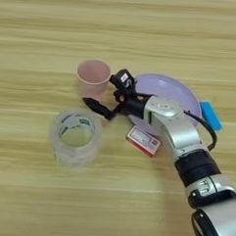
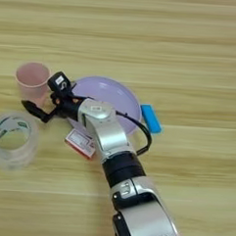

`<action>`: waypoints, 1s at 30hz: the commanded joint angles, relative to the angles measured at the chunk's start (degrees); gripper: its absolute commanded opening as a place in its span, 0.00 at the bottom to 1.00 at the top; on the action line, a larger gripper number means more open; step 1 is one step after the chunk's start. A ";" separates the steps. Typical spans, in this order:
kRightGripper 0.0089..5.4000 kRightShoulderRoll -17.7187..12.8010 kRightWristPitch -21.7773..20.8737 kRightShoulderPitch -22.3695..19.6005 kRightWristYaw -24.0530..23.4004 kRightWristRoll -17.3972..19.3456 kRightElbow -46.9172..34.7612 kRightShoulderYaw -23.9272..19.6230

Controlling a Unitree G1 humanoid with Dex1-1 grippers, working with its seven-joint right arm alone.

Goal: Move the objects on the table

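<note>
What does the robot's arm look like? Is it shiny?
Yes! The right arm has a smooth silver forearm, with a black ring like a cuff farther back and more silver and black parts behind that. A thin black cable loops along its side. At the tip, the gripper has two slim black fingers, small orange bits where they join, and a little white patch on top.

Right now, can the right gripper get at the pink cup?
Probably yes. The gripper is open right beside the cup, with nothing between them; the tape roll lies nearer the camera, out of the way.
</note>
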 commanded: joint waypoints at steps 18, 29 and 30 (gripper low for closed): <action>1.00 2.30 -3.73 -7.80 -2.42 0.28 3.95 -1.98; 0.83 3.15 -4.52 -8.70 -2.77 0.37 6.26 -3.52; 0.83 3.23 -4.64 -8.74 -2.82 0.35 6.48 -3.58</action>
